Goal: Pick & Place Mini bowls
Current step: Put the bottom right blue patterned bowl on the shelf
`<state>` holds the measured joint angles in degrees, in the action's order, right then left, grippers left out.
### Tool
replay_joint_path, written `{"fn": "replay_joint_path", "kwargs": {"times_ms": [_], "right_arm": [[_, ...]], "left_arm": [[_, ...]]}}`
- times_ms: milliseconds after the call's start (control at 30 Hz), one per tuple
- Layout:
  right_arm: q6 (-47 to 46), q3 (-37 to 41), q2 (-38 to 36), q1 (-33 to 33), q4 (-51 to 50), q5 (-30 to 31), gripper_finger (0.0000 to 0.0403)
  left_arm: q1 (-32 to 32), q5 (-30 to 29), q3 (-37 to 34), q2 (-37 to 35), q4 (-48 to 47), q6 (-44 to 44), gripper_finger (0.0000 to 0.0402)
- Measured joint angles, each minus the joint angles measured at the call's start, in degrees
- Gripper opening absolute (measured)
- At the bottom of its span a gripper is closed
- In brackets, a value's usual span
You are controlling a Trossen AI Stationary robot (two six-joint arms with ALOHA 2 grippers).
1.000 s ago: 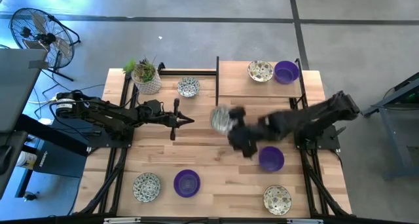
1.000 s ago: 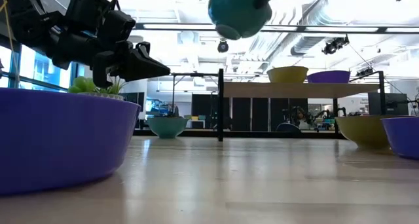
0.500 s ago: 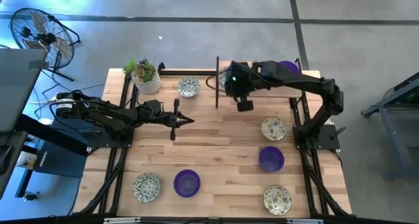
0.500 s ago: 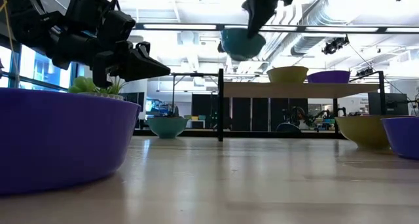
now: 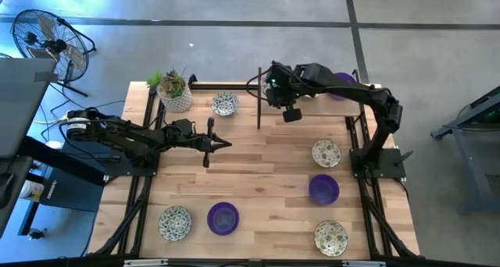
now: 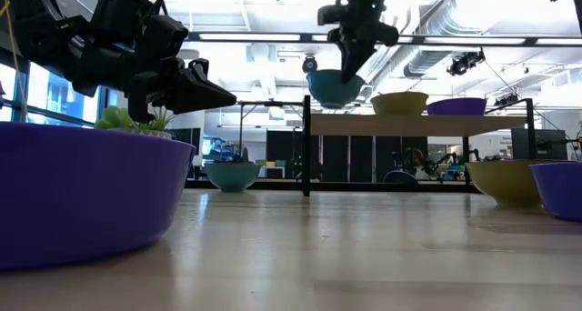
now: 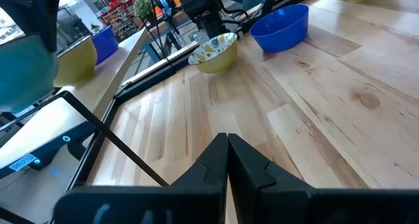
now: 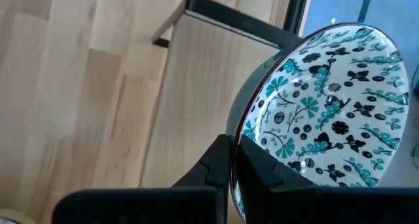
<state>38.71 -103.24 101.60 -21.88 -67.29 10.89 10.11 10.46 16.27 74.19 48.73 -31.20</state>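
Note:
My right gripper (image 5: 278, 92) hangs over the left end of the raised wooden shelf (image 5: 312, 107) at the table's far right, shut on a white mini bowl with a dark floral pattern (image 8: 327, 99). In the low view that bowl (image 6: 335, 85) hangs above shelf height. My left gripper (image 5: 225, 144) waits shut above the table's left middle, touching nothing. A purple mini bowl (image 5: 344, 86) sits on the shelf, partly hidden by my right arm. Other mini bowls rest on their bases on the table: patterned ones (image 5: 225, 104), (image 5: 326, 152), (image 5: 330, 236), (image 5: 175, 222), purple ones (image 5: 323, 189), (image 5: 223, 218). My right gripper pinches the patterned bowl by its rim (image 8: 243, 135), the fingers (image 6: 350, 61) coming from above and pointing down. The bowl is lifted clear and hangs below the fingers over the shelf's left end, its open side up.
A white pot with a green plant (image 5: 176, 95) stands at the far left corner. A dark upright post (image 5: 258, 99) marks the shelf's left edge. Bare wood lies in the table's middle between the arms (image 5: 258, 173).
My right gripper has carried the patterned bowl from above the table's middle toward the far edge, to above the shelf's left end. A patterned bowl that the arm covered now shows on the table's right side.

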Motion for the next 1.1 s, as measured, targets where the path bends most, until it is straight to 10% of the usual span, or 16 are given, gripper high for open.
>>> {"fn": "replay_joint_path", "kwargs": {"times_ms": [1100], "right_arm": [[5.71,0.00,3.74,-3.26,-1.05,0.97,0.0017]], "left_arm": [[-0.01,-0.35,0.00,0.00,-0.89,-0.20,0.0003]]}}
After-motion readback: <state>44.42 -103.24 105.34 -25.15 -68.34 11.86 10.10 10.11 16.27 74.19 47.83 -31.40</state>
